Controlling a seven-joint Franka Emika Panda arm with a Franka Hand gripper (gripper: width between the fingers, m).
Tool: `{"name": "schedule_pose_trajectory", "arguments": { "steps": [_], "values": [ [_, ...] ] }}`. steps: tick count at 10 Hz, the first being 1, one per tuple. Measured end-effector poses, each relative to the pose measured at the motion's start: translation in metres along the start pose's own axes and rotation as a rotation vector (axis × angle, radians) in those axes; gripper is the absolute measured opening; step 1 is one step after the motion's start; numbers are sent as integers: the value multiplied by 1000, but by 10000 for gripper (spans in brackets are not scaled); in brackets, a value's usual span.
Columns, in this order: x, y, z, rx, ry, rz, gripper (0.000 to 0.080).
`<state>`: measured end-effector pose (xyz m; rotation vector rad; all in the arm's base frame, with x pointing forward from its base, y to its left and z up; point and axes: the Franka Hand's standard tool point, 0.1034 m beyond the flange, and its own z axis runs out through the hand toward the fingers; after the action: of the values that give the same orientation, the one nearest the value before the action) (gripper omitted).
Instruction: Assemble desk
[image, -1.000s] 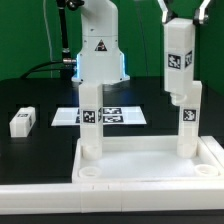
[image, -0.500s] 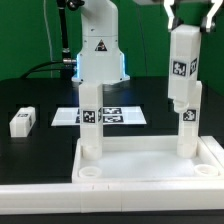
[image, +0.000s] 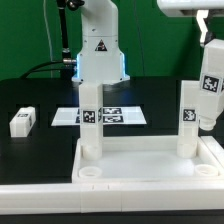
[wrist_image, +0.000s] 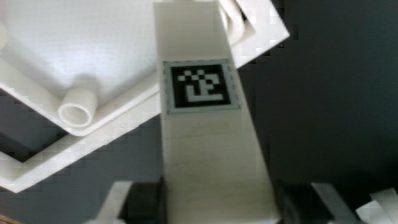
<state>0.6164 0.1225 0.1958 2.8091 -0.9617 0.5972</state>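
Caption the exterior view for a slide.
Claw holds third leg, tilted, by tabletop; two legs stand at far corners.

the desk's tabletop (image: 150, 160) is a wide white rimmed tray lying flat at 6 o'clock in the exterior view. open round sockets show at its 7 o'clock corner (image: 90, 172) and 5 o'clock corner (image: 205, 168). two blocky square white legs, each with a black-and-white tag, stand upright in the far corners: the left leg (image: 90, 125) at 11 o'clock, the right leg (image: 188, 115) at 1 o'clock. a third leg (image: 208, 90) hangs in the air at 3 o'clock, slightly tilted, tag facing out, near the right leg. in the wrist view it (wrist_image: 210, 150) stretches above the tabletop's rim (wrist_image: 71, 150). a fourth leg (image: 22, 121) lies on its side at 9 o'clock, well apart from the tabletop.
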Motion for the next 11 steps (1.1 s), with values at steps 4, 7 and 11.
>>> {"name": "schedule_pose_trajectory", "arguments": {
  "steps": [4,7,11],
  "values": [
    [-3,-4,3,38,-19,-55,292],
    [-7,-12,13,125,70,-256,292],
    [-18,-16,15,163,41,-255,292]
  ]
}}
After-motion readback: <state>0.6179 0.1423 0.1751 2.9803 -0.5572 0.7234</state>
